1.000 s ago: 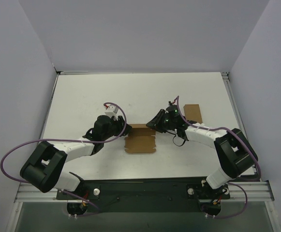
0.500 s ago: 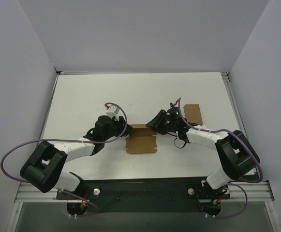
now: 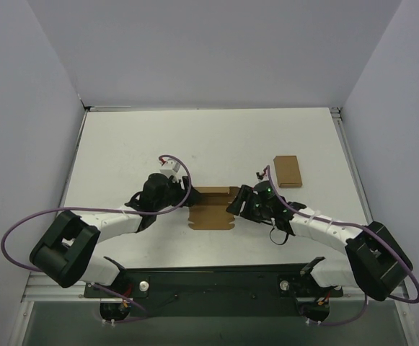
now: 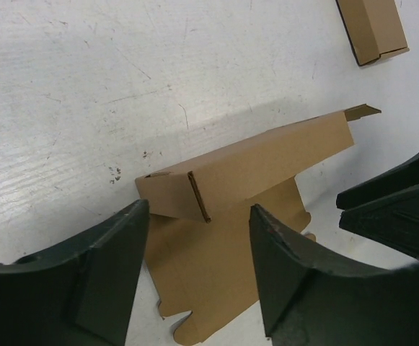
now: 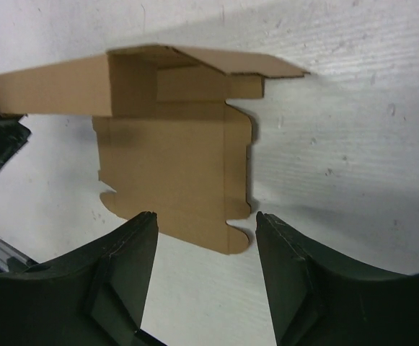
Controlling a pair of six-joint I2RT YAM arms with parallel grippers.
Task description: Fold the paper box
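The left gripper (image 4: 198, 207) and right gripper (image 5: 205, 216) both have their jaws parted and hold nothing. They flank the paper box (image 3: 210, 209), seemingly without touching it. The box lies mid-table (image 3: 122, 144). The wrist views show its far side folded up hollow, which looks flat from overhead. Beyond lies a cardboard piece (image 3: 286, 171), cut off in the left wrist view.

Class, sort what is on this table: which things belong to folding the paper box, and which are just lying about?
Belongs to the job: paper box; left tool; right tool.
Just lying about: plain cardboard rectangle, off to the right.
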